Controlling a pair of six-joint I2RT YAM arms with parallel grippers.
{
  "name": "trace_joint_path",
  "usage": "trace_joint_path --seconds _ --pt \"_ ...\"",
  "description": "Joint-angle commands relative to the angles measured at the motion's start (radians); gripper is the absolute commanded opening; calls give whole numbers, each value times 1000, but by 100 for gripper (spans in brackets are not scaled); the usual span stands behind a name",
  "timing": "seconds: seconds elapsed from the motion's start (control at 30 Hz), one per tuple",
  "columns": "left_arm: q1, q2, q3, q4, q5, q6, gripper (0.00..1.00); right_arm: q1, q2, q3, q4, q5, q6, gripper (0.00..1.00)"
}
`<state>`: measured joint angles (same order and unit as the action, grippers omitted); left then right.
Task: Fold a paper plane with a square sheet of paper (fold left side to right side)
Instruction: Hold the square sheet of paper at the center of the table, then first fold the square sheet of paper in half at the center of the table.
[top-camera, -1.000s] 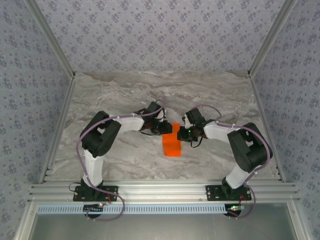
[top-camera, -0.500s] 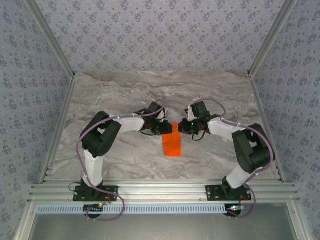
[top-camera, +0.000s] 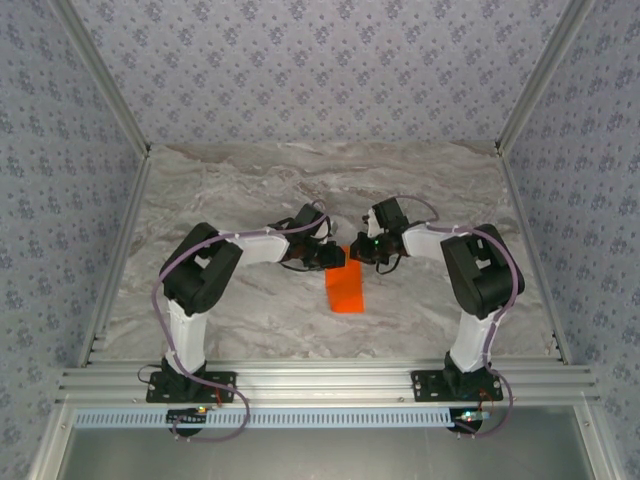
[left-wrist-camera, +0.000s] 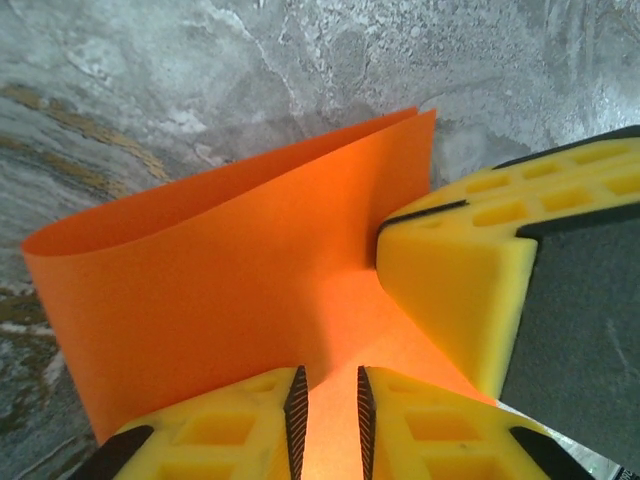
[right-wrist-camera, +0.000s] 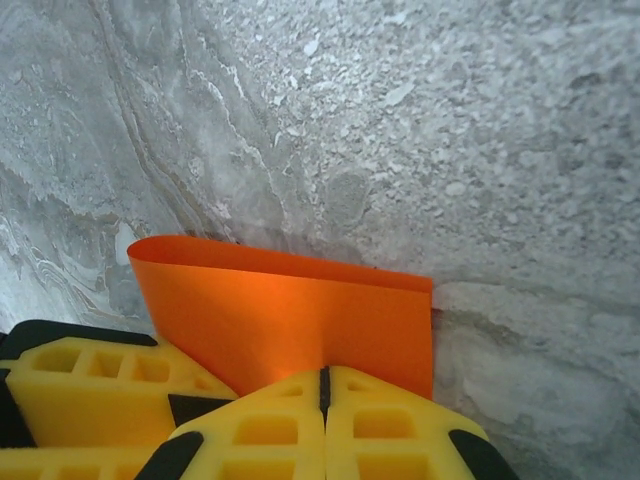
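Note:
The square sheet of paper (top-camera: 346, 290), bright orange, lies folded over on itself as a narrow strip on the marble table (top-camera: 240, 180). In the left wrist view the paper (left-wrist-camera: 230, 270) curls up along its rounded fold. My left gripper (top-camera: 335, 257) is at the strip's far left corner. Its jaws (left-wrist-camera: 327, 385) stand narrowly open over the paper, nothing between them. My right gripper (top-camera: 362, 250) is at the far right corner. It is shut (right-wrist-camera: 324, 375), tips resting against the paper (right-wrist-camera: 300, 320). The two grippers almost touch.
Aluminium rails (top-camera: 120, 250) border the table at both sides and a frame (top-camera: 320, 385) runs along the near edge. Patterned walls (top-camera: 320, 70) close in the back and sides. Bare marble lies around the paper.
My right arm has swung inward, carrying its shut gripper left and a little farther back onto the paper's far end. The left arm and the paper have stayed put.

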<state>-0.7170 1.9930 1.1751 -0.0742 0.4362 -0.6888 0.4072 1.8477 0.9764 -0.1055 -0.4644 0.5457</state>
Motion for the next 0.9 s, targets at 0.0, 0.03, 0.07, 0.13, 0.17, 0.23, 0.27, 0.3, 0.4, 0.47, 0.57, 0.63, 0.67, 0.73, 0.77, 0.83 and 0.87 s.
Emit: trace_joint_path --seconds 0.0,0.03,0.07,0.13,0.17,0.23,0.27,0.3,0.4,0.47,0.57,0.63,0.67,0.73,0.77,0.83,0.87 --pt "-18 -44 -44 -55 -16 12 26 2 40 10 -74 49 -1 4" --pt "-17 -62 -52 -45 -11 13 27 3 41 5 -87 57 -5 4" --pt "-17 -78 -59 -35 -5 12 27 4 42 3 -96 63 -7 4" --pt "-17 -111 -80 -10 9 9 28 5 43 -4 -109 71 -12 4" --pt "-17 -125 -89 2 14 6 28 5 42 -9 -110 72 -12 4" --pt "-16 -149 -116 35 35 -4 28 7 44 -19 -108 72 -10 4" --pt "-17 -159 -128 53 44 -10 28 7 45 -21 -109 74 -9 4" --pt "-18 -166 -142 77 54 -21 28 8 47 -24 -109 75 -10 4" --pt "-21 -171 -175 143 81 -50 28 11 51 -27 -108 75 -9 4" --pt "-23 -162 -182 173 98 -64 28 15 53 -26 -106 76 -7 4" --pt "-38 -144 -176 180 105 -68 28 19 53 -21 -115 79 -11 4" --pt "-48 -134 -172 177 104 -69 28 19 53 -17 -122 82 -13 4" --pt "-53 -133 -174 177 105 -70 28 20 53 -18 -122 84 -14 4" --pt "-57 -128 -177 171 99 -71 28 19 53 -16 -126 85 -13 4" --pt "-59 -128 -178 169 98 -70 27 21 53 -16 -126 87 -13 4" --pt "-64 -126 -182 161 95 -66 27 22 54 -16 -131 87 -14 4" --pt "-66 -127 -185 161 93 -64 27 22 53 -15 -130 89 -15 4"
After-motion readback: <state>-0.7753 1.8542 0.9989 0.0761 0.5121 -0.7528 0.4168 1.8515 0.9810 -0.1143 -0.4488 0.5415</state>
